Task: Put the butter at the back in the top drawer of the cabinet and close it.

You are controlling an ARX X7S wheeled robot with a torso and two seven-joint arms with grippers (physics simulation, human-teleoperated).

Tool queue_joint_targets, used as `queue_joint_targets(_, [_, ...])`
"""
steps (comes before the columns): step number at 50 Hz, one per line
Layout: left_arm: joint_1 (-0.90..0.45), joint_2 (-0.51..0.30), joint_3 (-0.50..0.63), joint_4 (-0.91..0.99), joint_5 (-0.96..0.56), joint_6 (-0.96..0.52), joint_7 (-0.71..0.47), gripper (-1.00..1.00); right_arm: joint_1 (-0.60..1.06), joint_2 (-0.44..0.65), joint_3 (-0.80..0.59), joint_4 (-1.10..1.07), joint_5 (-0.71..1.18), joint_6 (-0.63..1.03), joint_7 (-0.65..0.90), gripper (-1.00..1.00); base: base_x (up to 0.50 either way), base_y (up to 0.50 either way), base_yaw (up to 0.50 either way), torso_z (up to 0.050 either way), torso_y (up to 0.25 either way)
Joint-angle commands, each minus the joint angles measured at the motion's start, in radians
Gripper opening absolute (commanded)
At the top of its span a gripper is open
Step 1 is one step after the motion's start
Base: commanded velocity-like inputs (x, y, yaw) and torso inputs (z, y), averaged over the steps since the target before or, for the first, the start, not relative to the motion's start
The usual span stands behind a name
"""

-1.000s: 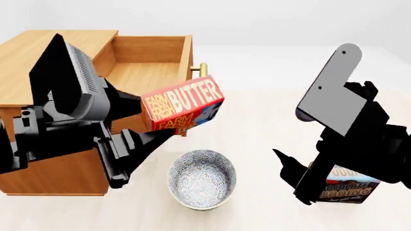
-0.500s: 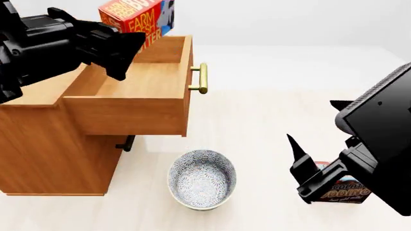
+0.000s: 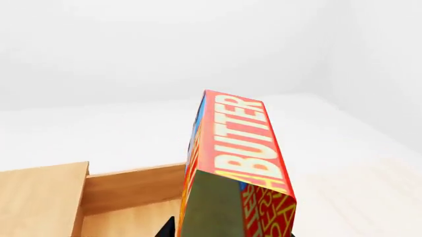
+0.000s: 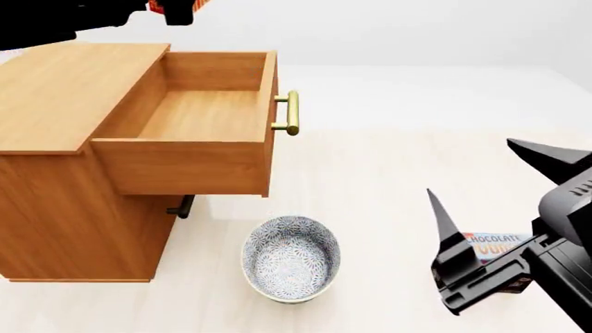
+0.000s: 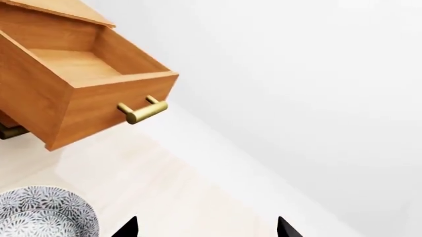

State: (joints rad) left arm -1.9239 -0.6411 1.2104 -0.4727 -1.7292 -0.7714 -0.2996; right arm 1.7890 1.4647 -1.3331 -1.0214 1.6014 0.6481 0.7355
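Note:
The butter (image 3: 237, 163), a red and orange carton printed "BUTTER", is held in my left gripper (image 3: 228, 229), which is shut on its near end. It hangs above the open top drawer (image 3: 132, 195). In the head view the left gripper (image 4: 177, 10) is at the top edge, above the cabinet (image 4: 65, 208), and only a red sliver of carton shows beside it. The top drawer (image 4: 199, 111) is pulled out and holds nothing; its brass handle (image 4: 290, 112) faces right. My right gripper (image 4: 495, 191) stands open at lower right, holding nothing.
A blue-patterned bowl (image 4: 290, 258) sits on the floor in front of the drawer. A dark chocolate pudding box (image 4: 495, 244) lies under the right gripper. A lower drawer's dark handle (image 4: 181, 206) pokes out below the top drawer. The right wrist view shows the drawer (image 5: 79, 74) and the bowl (image 5: 39, 213).
My left gripper has carried the butter up and back, from in front of the drawer to the head view's top edge. The right arm has shifted right and lower, covering much of the pudding box's front.

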Motion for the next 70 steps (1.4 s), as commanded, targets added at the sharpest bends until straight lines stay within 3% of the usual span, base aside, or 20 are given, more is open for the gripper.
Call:
queue_joint_targets(1, [-0.072, 0.149, 0.033, -0.270, 0.099, 0.005, 0.056, -1.00, -0.017, 0.032, 0.027, -0.026, -0.021, -0.018, -0.006, 1.00, 0.00, 0.00, 0.00, 0.000, 0.000])
queue_joint_targets(18, [-0.068, 0.438, 0.163, -0.813, 0.266, 0.067, 0.338, -1.00, -0.035, 0.023, 0.052, -0.026, -0.020, -0.005, 0.001, 1.00, 0.00, 0.00, 0.00, 0.000, 0.001])
queue_joint_targets(27, [-0.017, 0.452, 0.146, -0.836, 0.302, 0.097, 0.327, -1.00, -0.045, 0.028, 0.058, -0.026, -0.032, -0.007, -0.006, 1.00, 0.00, 0.00, 0.00, 0.001, 0.002])
queue_joint_targets(33, [0.018, 0.452, 0.074, -0.836, 0.348, 0.085, 0.306, -1.00, -0.052, 0.018, 0.048, -0.026, -0.042, -0.013, -0.004, 1.00, 0.00, 0.00, 0.00, 0.000, 0.000])
queue_joint_targets(41, [0.061, 0.467, -0.186, -0.836, 0.586, 0.042, 0.299, -1.00, -0.055, 0.009, 0.022, -0.026, -0.058, -0.023, 0.005, 1.00, 0.00, 0.00, 0.00, 0.000, 0.001])
queue_joint_targets(50, [0.095, 0.505, -0.734, -0.836, 1.157, -0.042, 0.381, -1.00, -0.039, 0.021, 0.008, -0.026, -0.059, -0.029, -0.001, 1.00, 0.00, 0.00, 0.00, 0.001, 0.001])
queue_joint_targets(55, [0.116, 0.532, -0.968, -0.836, 1.428, -0.060, 0.436, -1.00, -0.026, 0.020, 0.001, -0.026, -0.056, -0.020, -0.002, 1.00, 0.00, 0.00, 0.00, 0.000, 0.002])
queue_joint_targets(62, [0.131, 0.553, -1.133, -0.836, 1.623, -0.065, 0.482, -1.00, -0.014, 0.024, -0.010, -0.026, -0.058, -0.016, -0.006, 1.00, 0.00, 0.00, 0.00, 0.000, 0.001])
queue_joint_targets(70, [0.141, 0.564, -1.195, -0.836, 1.700, -0.087, 0.512, -1.00, -0.008, 0.027, -0.029, -0.026, -0.069, -0.020, -0.007, 1.00, 0.00, 0.00, 0.00, 0.001, 0.001])
